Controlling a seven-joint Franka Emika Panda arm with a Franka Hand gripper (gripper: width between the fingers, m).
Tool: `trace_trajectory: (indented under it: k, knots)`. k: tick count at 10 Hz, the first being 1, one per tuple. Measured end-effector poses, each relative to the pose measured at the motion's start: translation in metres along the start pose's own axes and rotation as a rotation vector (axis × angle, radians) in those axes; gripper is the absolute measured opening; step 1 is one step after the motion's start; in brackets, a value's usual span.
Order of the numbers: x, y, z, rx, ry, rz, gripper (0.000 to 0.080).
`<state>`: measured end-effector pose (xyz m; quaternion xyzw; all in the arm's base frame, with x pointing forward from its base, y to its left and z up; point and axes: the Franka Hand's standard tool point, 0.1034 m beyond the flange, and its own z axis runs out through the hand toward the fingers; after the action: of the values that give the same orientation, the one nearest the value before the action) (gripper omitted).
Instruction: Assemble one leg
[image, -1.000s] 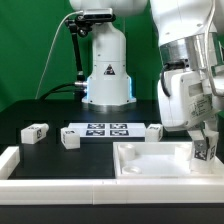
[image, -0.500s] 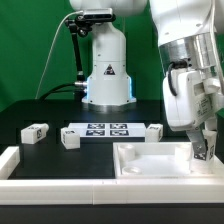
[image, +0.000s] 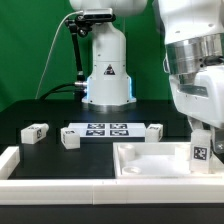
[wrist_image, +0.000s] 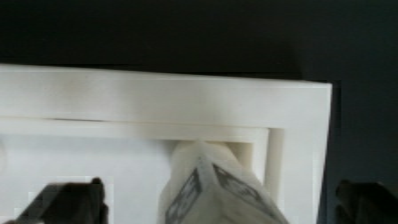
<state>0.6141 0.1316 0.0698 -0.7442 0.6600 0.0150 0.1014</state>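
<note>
Small white oblong plastic leg (image: 200, 150), black-and-white tag facing out, stands upright in a corner of the large white square piece (image: 150, 160), at the desk's (image: 40, 112) front edge, exterior view's right. The tool (wrist_image: 210, 205) is open, dark fingers (wrist_image: 68, 200) clear of the leg. Three like legs (image: 34, 132) lie along the marker board (image: 107, 130).

The leg (image: 201, 149) right under the claw (image: 200, 128) is white, with a black-and-white square tag on its face; the wrist view shows that same checkered tag (wrist_image: 237, 190). Beneath it the large square piece (image: 160, 160) is plain white. The counter (image: 40, 150) is black. Farther from the claw, the marker board (image: 105, 130) is white with black tags, against a green backdrop (image: 30, 50).
</note>
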Motion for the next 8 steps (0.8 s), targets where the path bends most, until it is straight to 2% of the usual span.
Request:
trace_trajectory:
  k: [1, 3, 8]
  knots:
    - [-0.003, -0.002, -0.001, -0.019, 0.008, -0.15, 0.0649]
    - [-0.005, -0.005, -0.002, -0.035, 0.021, -0.355, 0.0649]
    - [0.009, -0.011, -0.008, -0.053, 0.026, -0.865, 0.0649]
